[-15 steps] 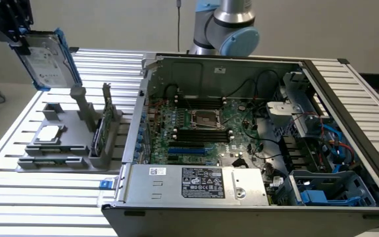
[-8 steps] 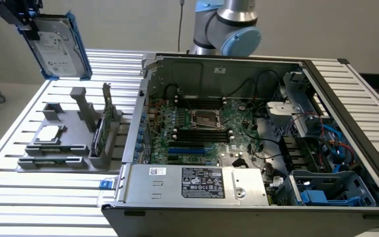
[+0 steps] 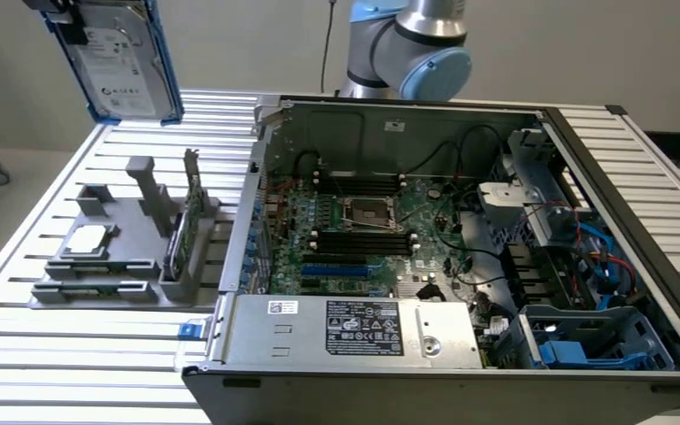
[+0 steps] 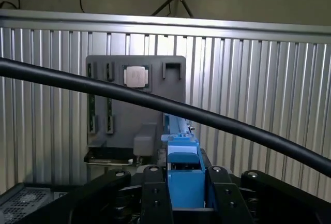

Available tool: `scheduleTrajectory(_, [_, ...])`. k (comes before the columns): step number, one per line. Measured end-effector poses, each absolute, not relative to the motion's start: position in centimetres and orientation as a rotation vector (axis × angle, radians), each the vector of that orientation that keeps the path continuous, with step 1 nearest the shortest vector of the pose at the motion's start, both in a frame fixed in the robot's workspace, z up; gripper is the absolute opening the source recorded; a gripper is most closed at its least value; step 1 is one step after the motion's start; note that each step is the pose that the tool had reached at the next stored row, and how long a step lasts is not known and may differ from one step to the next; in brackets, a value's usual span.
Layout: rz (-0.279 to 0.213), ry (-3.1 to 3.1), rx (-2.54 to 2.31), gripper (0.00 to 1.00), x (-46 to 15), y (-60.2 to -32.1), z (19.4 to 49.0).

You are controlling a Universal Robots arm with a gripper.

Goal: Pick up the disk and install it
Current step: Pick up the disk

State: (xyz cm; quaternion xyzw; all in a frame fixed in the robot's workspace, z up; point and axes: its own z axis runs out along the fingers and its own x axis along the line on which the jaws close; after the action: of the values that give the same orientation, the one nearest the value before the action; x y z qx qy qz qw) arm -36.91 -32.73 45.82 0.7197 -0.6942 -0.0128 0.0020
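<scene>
The disk (image 3: 127,62), a silver-grey hard drive with a white label and blue carrier rails, hangs upright high above the table at the exterior view's far left. My gripper (image 3: 68,22) holds its upper end. In the wrist view the blue carrier edge of the disk (image 4: 182,169) sits clamped between my black fingers (image 4: 155,198), with the gripper (image 4: 184,188) partly open around it. It hangs well above the grey holder (image 3: 116,257) and is apart from everything else.
The grey holder carries a small square silver chip (image 3: 89,239) and an upright green circuit card (image 3: 181,232). The open computer case (image 3: 435,248) lies on the slatted table (image 3: 33,354), with blue drive-bay parts (image 3: 576,350) at its near right corner. A black cable (image 4: 232,125) crosses the wrist view.
</scene>
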Motion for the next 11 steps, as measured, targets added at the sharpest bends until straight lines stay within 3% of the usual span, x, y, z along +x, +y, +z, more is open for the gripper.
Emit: scheduleTrajectory(11, [-0.074, -2.174, 2.254, 0.33, -33.9, -34.0, 48.7])
